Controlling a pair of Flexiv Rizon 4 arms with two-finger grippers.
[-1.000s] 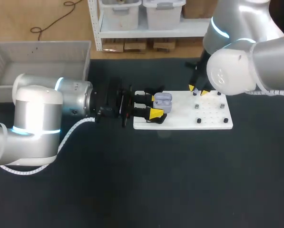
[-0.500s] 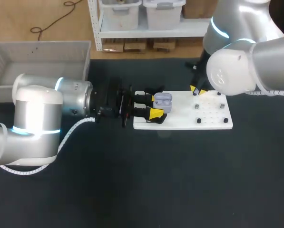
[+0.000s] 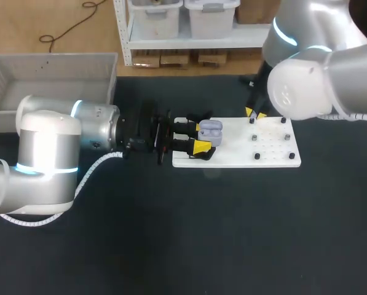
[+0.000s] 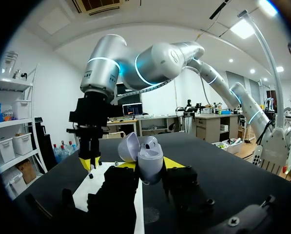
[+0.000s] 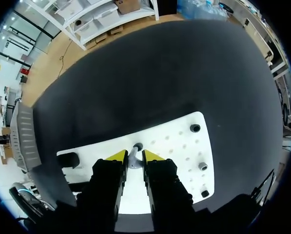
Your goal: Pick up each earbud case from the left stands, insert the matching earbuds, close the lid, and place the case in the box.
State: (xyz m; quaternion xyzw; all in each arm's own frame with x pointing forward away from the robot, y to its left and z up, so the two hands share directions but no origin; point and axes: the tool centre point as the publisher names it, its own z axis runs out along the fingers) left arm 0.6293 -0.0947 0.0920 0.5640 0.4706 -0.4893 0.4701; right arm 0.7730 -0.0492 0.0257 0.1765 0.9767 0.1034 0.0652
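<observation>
- Two jobs split: left gripper (image 3: 200,137) clamped the earbud case (image 3: 211,129), lid open, probably steadying it for loading.
- Right gripper (image 5: 134,156) pinched an earbud (image 5: 133,160) over the white board (image 5: 177,146).

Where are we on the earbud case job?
Done: left gripper holds the earbud case, lid open. In hand: right gripper pinches an earbud at the white board's far edge. To do: insert earbuds, close lid, put the case in the box.
</observation>
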